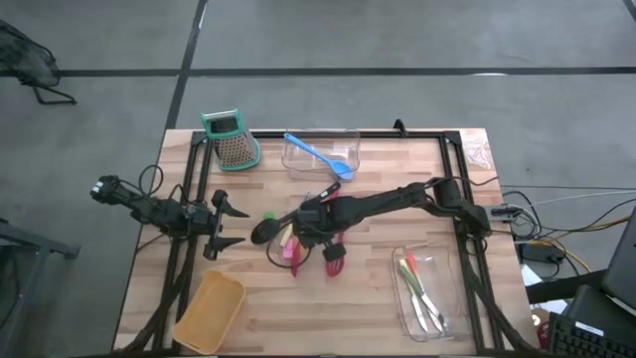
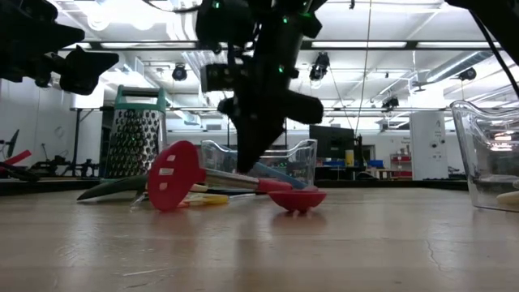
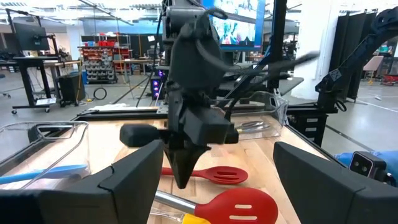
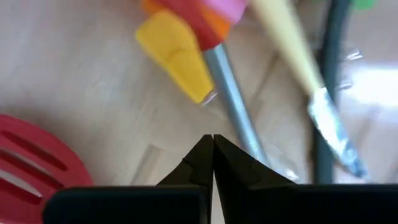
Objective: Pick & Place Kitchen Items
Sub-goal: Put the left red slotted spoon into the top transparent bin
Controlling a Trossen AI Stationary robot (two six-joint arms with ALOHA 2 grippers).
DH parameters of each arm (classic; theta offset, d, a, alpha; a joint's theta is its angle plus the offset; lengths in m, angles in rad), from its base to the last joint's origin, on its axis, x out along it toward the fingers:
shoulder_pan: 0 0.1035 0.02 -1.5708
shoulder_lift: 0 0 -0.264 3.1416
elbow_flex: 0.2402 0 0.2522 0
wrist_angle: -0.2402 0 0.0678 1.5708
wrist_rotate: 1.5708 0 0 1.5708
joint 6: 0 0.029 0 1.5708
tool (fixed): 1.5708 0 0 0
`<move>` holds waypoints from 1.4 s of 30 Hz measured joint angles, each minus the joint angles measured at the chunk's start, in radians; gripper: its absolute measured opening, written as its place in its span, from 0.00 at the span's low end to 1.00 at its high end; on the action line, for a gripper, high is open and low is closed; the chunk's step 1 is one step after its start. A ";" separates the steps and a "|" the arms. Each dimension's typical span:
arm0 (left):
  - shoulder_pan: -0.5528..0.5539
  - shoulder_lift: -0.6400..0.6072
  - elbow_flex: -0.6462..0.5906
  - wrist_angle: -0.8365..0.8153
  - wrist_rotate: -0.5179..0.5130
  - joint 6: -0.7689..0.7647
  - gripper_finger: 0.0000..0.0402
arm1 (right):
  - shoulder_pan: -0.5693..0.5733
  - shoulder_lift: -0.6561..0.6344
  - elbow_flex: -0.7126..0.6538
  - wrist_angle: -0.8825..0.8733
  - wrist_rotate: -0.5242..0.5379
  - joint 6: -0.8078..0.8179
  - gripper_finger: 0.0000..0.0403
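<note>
Noting right gripper (image 4: 212, 142) down in the utensil heap at table centre, fingers pressed tip to tip with nothing between them. Bare wood under the tips; steel shaft (image 4: 233, 106) of the red-handled tool (image 4: 177, 53) just beside. Reads as an empty close. Left gripper (image 1: 233, 226) waiting over the table's left side, fingers spread wide, holding nothing.

Heap: black ladle (image 1: 263, 232), red slotted spatula (image 3: 245, 205), red spoon (image 3: 214, 175), pale-handled knife (image 4: 333, 134), lying close, several crossing. Blue spoon (image 1: 318, 157) already in the clear bin (image 1: 350, 134) at the back.

Risks from here:
- Lifting now likely brings up nothing and costs a re-approach.
- Reopening this low could shove the shaft sideways and stir the heap, rolling round handles off target.
- Pressing the closed tips lower could jam them against the wood.
- Grabbing where handles overlap could drag a second item along, then drop it short of a bin.

Suggest rising clear, opening, re-aiming on one separate handle.
</note>
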 joint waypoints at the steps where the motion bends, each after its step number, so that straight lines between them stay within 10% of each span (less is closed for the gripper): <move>1: 0.000 0.000 0.000 0.000 0.000 0.000 0.78 | 0.001 -0.004 0.006 0.007 0.009 0.000 0.03; 25: 0.000 0.000 0.000 0.000 0.000 0.000 0.78 | 0.000 0.038 -0.013 0.102 0.031 -0.038 0.32; 42: 0.000 0.000 0.000 0.000 0.000 0.000 0.78 | -0.010 0.041 -0.013 0.110 0.032 -0.047 0.13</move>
